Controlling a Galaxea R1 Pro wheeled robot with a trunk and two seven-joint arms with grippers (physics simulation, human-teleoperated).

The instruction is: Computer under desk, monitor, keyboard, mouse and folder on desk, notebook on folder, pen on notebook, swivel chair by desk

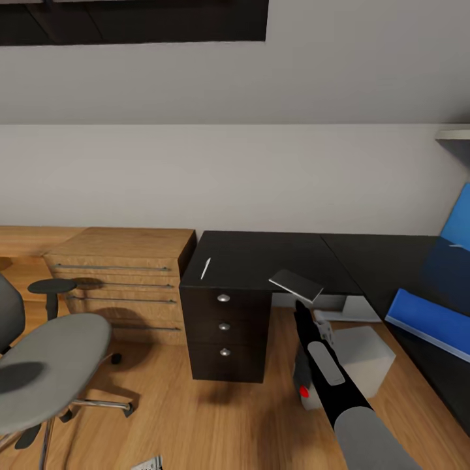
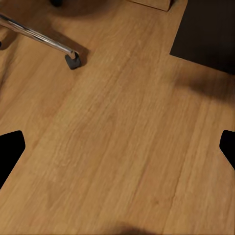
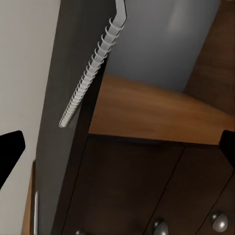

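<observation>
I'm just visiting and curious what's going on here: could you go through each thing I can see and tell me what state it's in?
Desk: three drawers shut.
Notebook: closed, on the desk's front edge, overhanging it.
Pen: lying flat on the desk.
Folder: closed, flat on the desk's right wing.
Computer: on the floor under the desk.
Swivel chair: upright, empty seat, away from the desk.
Right gripper: just below the notebook; jaws unclear.
Left gripper: open, over bare floor.
</observation>
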